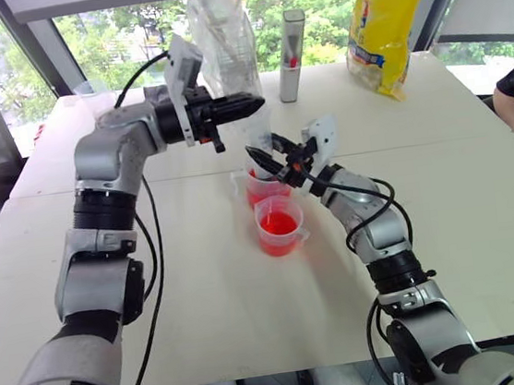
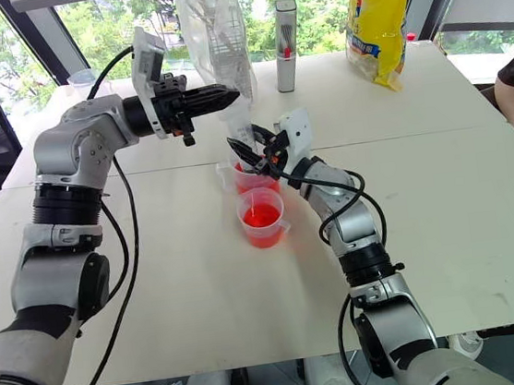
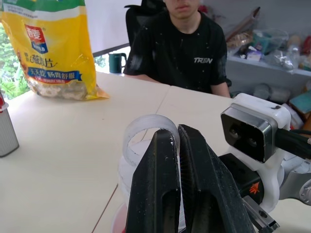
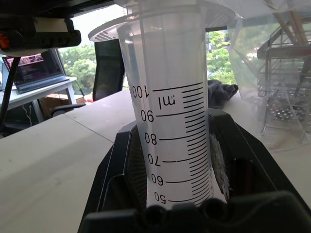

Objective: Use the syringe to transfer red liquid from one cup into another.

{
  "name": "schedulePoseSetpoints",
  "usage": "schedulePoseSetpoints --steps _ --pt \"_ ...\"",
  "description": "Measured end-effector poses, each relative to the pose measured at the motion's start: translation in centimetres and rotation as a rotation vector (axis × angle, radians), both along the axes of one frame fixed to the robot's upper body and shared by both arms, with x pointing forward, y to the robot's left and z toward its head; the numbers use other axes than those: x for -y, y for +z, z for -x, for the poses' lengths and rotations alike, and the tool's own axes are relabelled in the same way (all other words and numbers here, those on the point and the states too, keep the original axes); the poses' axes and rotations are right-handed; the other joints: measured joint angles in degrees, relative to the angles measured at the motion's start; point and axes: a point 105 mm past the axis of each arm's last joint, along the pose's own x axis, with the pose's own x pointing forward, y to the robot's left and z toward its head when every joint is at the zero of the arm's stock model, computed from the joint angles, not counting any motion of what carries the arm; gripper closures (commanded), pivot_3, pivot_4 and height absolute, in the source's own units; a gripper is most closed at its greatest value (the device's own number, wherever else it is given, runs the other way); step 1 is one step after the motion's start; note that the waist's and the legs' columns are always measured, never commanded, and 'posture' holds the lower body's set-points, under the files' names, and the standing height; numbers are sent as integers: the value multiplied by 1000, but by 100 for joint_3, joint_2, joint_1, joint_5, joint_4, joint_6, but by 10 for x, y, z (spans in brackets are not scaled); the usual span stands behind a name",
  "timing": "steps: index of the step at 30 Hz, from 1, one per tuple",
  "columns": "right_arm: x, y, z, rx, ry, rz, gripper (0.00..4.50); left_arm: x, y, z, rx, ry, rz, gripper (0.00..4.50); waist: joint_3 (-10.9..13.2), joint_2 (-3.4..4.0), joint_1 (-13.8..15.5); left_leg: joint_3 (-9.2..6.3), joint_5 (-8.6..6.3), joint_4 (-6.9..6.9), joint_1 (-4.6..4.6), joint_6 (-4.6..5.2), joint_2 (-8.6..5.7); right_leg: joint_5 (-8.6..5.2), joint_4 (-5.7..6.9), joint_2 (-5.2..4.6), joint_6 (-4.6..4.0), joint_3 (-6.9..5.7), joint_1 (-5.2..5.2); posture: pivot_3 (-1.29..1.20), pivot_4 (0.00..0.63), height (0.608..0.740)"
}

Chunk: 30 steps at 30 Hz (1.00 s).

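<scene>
The clear plastic syringe (image 4: 170, 126), its barrel printed with black millilitre marks, stands upright between the right gripper's (image 1: 267, 161) black fingers, which are clamped on it. Just below that claw sit two clear plastic cups of red liquid (image 1: 279, 223), one (image 1: 262, 190) beneath the syringe, the other (image 1: 280, 227) nearer the robot. The left gripper (image 1: 252, 105) hovers above, fingers pressed together on the plunger's ring top (image 3: 146, 131). The left wrist view adds a seated person (image 3: 187, 43) and a yellow snack bag (image 3: 48, 48).
</scene>
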Motion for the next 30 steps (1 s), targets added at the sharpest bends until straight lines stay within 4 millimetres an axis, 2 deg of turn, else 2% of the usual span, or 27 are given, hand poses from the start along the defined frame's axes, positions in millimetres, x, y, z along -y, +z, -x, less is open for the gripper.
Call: schedulePoseSetpoints --steps 22,25,30 --pt "0 0 1 -10 7 10 3089 -2 10 1 24 -1 9 4472 0 0 -1 0 0 -1 -2 0 0 0 -1 0 0 0 -1 0 150 740" --pt "0 0 2 -10 17 13 3089 -4 11 3 26 1 5 3635 0 0 -6 0 0 -1 -2 0 1 0 -1 0 0 0 -2 0 150 740" --pt "0 0 3 -17 19 16 3089 -8 11 10 34 -15 -15 1335 0 0 1 0 0 0 -1 0 1 0 -1 0 0 0 -1 0 150 740"
